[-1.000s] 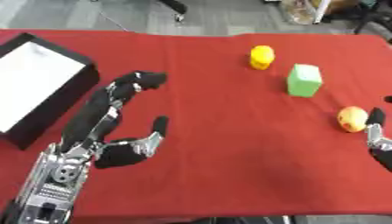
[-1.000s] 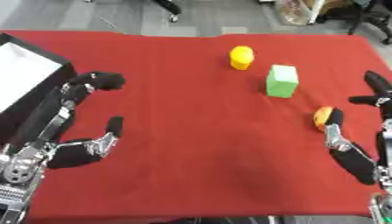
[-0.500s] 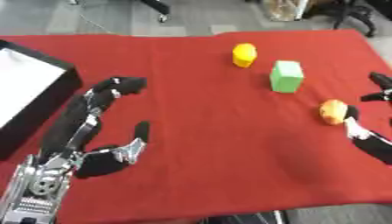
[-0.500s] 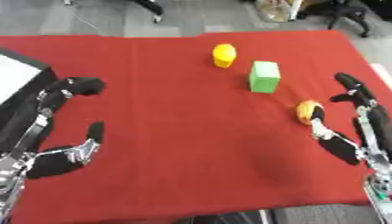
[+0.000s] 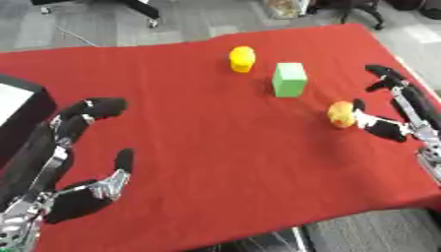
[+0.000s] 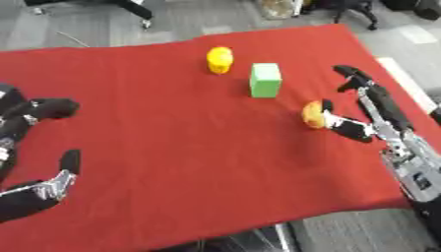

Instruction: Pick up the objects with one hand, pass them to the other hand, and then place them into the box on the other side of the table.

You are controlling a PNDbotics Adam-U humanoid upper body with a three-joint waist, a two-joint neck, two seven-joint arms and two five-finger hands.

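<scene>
Three things lie on the red cloth: a yellow rounded object point(image 5: 242, 58), a green block point(image 5: 289, 79) and an orange round fruit point(image 5: 341, 113). My right hand point(image 6: 389, 125) comes in from the right edge, open. Its thumb point(image 6: 348, 129) hovers near the fruit's right side while its fingers point(image 6: 355, 78) reach up past it without closing. My left hand point(image 5: 53, 162) hovers open at the lower left, far from all three things, with nothing in it. The black box point(image 5: 34, 101) with a white inside shows only partly at the left edge.
The red cloth point(image 5: 198, 142) covers the table. Its front edge runs along the bottom, and the right edge passes just behind my right hand. Grey floor and chair legs point(image 5: 142, 10) lie beyond the far edge.
The camera has swung, so the whole scene has slid left and the box is mostly out of view. My right hand shows more fully beside the fruit. No object has been lifted.
</scene>
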